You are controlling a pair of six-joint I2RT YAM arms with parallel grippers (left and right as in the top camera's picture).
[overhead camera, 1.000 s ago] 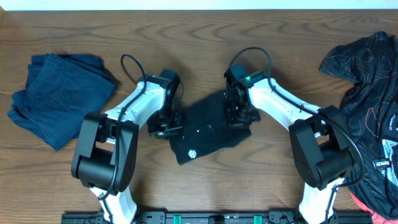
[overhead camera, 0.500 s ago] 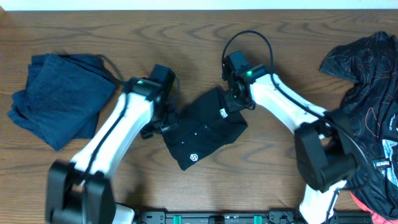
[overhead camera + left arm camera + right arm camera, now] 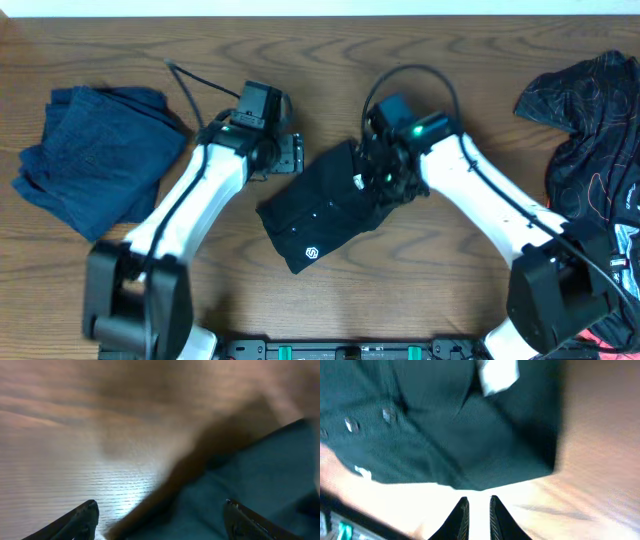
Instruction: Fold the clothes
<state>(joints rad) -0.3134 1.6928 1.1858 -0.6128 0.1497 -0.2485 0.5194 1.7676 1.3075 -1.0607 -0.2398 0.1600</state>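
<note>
Overhead, I see the folded black shirt [image 3: 318,218] in the middle of the table [image 3: 55,282], the left gripper [image 3: 288,156] just off its top-left and the right gripper [image 3: 392,182] over its right edge. Left wrist: jaws spread wide, empty. Right wrist: jaws nearly together, gripping nothing; white label [image 3: 497,375] visible.

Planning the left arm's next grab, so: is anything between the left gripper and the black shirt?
Nothing visible does. The left gripper sits open just off the black shirt's upper-left edge, with only bare table between them. The folded blue clothes lie on its other side, away from that path.
</note>
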